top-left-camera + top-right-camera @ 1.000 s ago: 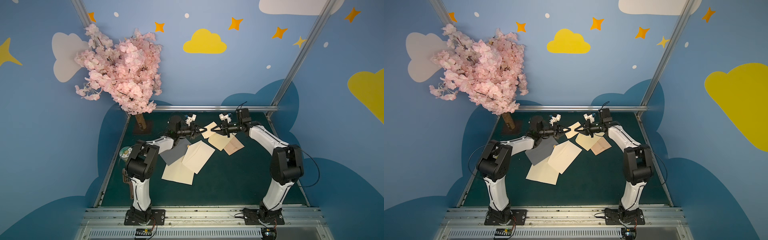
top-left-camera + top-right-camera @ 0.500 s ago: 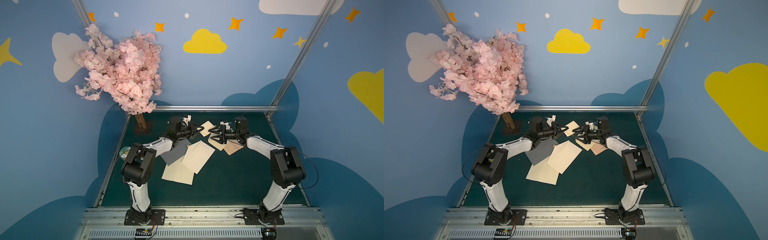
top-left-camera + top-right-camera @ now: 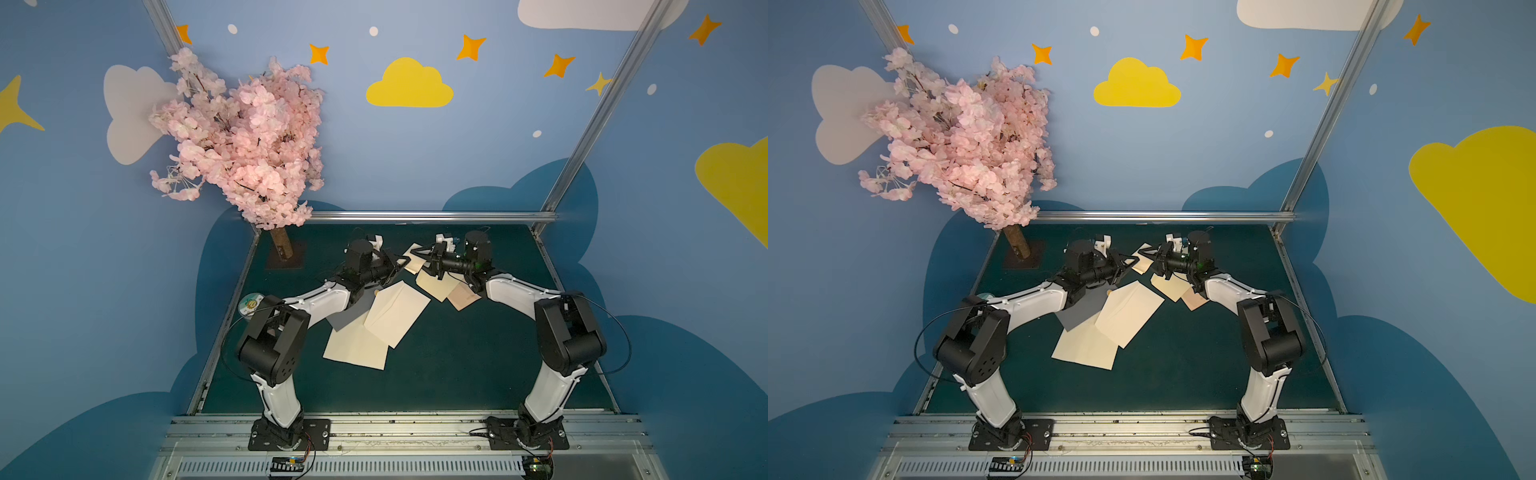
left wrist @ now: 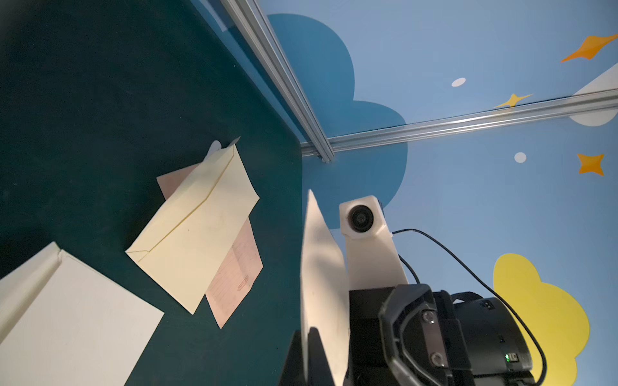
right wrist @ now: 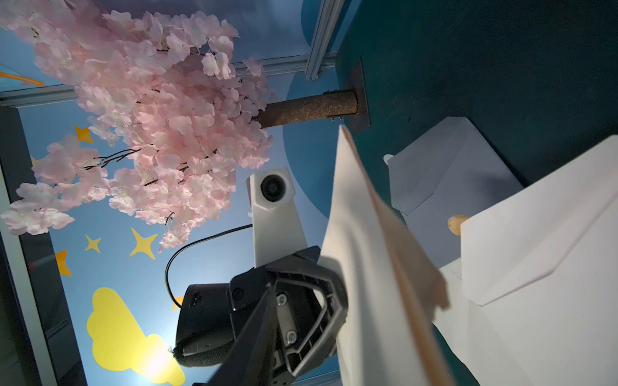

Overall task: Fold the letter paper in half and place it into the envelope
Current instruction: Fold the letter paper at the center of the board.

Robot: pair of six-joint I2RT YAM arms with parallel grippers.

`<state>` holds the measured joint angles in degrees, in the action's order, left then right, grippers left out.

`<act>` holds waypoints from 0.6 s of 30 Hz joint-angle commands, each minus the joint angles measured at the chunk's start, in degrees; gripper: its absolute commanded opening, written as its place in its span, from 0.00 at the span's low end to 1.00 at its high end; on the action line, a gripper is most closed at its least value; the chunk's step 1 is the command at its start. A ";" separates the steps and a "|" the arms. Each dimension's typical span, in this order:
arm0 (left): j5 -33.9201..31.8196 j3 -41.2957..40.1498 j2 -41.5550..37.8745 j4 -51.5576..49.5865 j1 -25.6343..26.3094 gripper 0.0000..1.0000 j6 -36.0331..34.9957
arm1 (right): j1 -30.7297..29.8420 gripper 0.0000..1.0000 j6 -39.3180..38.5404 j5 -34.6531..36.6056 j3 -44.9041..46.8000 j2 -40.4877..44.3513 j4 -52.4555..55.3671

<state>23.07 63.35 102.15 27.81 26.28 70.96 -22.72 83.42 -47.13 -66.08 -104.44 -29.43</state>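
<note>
Both arms reach inward; left claw (image 3: pixel 402 264) clamps letter paper (image 4: pixel 321 267); right claw (image 3: pixel 419 252) grip unclear.

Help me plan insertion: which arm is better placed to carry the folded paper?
Probably left: the left gripper is shut on the folded paper; the right gripper shows no clear hold.

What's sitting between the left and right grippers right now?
The paper, pinched on edge in the left gripper, stands in the gap to the right gripper. Left wrist view shows it best; both top views show it too.
</note>
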 commanded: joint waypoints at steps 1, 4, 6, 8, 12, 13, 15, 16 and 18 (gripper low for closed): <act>-3.05 -0.49 -1.37 -0.32 0.01 0.03 -0.52 | -0.55 0.37 0.47 1.12 0.53 0.41 -3.36; -3.00 -0.16 -1.34 0.08 0.00 0.03 -0.47 | -0.79 0.36 -0.08 1.47 1.72 0.99 -2.79; -2.81 -0.31 -1.23 0.16 0.08 0.03 -0.56 | -0.82 0.32 -0.34 1.50 1.91 0.88 -2.56; -2.89 -0.97 -1.16 0.68 0.08 0.03 -0.10 | -0.88 0.29 -0.49 1.43 1.80 0.58 -2.30; -2.19 -1.21 -0.80 1.91 0.10 0.03 0.37 | -0.90 0.13 -2.15 1.52 1.75 0.82 -0.21; -1.84 -0.98 -0.69 1.88 0.00 0.03 0.24 | -0.91 0.06 -2.65 1.52 1.51 0.91 0.43; -0.54 -0.31 -0.42 1.34 0.00 0.03 -0.14 | -0.83 0.00 -3.86 1.13 1.12 0.91 2.07; 0.24 0.25 -0.33 0.20 0.02 0.03 -0.50 | -0.66 0.00 -4.42 0.93 0.94 1.04 2.98; 2.50 1.94 -0.44 -5.24 -0.33 0.19 -2.20 | -0.31 0.00 -6.13 0.44 0.44 1.79 5.93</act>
<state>22.35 62.94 102.00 27.57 26.24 70.63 -23.29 80.47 -45.67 -64.53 -104.44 -27.14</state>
